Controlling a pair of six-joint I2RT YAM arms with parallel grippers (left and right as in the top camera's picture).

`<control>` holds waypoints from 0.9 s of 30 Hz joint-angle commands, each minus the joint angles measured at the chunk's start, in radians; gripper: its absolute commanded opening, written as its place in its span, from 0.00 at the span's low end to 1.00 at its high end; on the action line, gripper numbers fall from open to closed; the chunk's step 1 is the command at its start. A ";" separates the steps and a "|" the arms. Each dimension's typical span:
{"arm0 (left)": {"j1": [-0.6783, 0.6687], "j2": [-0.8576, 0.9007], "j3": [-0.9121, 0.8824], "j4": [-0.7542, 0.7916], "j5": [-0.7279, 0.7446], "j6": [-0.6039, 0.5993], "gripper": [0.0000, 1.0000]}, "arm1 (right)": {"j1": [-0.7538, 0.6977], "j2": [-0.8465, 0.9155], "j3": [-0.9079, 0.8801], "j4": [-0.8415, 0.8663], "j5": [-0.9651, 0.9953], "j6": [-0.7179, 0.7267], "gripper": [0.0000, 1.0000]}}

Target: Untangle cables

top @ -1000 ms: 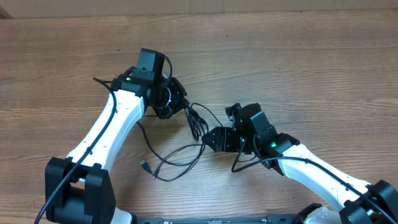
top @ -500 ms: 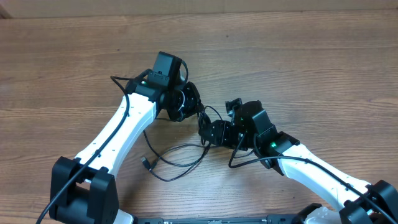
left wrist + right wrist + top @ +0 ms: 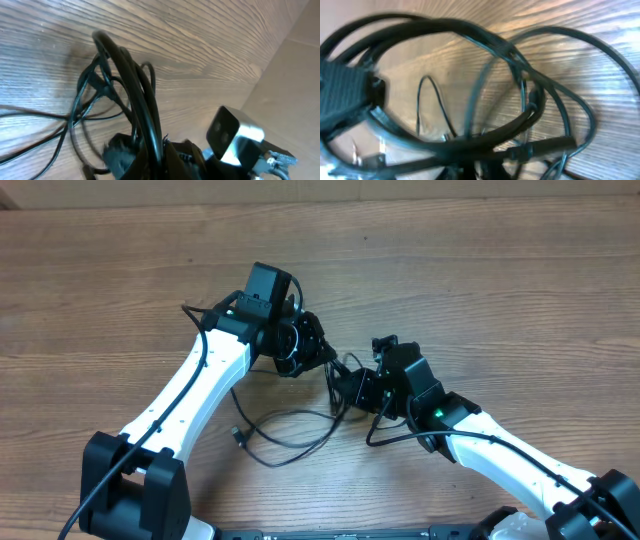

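Fingers pressed together on both sides, each pair pinching strands of the cables (image 3: pixel 332 380). The left gripper (image 3: pixel 316 352) has them from the far side and the right gripper (image 3: pixel 344 388) from the near side. The tips sit close together with the knotted part between them.

Where the cables are: the bundle is near the middle of the table (image 3: pixel 500 280), partly lifted at the grip points. The rest trails toward us in one slack loop lying flat on the wood, with a small plug end (image 3: pixel 237 436) at its left edge.

Left wrist view: thick strands (image 3: pixel 135 90) arch up out of the closed fingers, with thinner ones crossing under them. Right wrist view: several loops (image 3: pixel 485 35) overlap right in front of the lens (blurred, so we can't count strands or trace which goes over which).

Progress, as we judge it: early. Both grips are on, but nothing is separated yet. The strands cross in a tight cluster between the tips, and no cord lies on its own apart from the others.

What's left is basically everything: pull the grips apart to open the cluster, free one cord, lay it aside, repeat. The risk we see is that pulling straight out cinches the crossing tighter instead of opening it.
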 commanded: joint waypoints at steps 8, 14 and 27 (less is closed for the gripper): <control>0.033 0.003 0.014 0.016 0.126 -0.145 0.04 | -0.002 0.021 -0.001 -0.251 0.309 0.217 0.04; 0.099 0.003 0.014 0.079 0.361 -0.149 0.04 | -0.005 0.050 -0.001 -0.332 0.380 0.346 0.04; 0.159 0.003 0.014 0.009 0.235 -0.142 0.04 | -0.027 0.057 -0.001 -0.329 0.376 0.345 0.04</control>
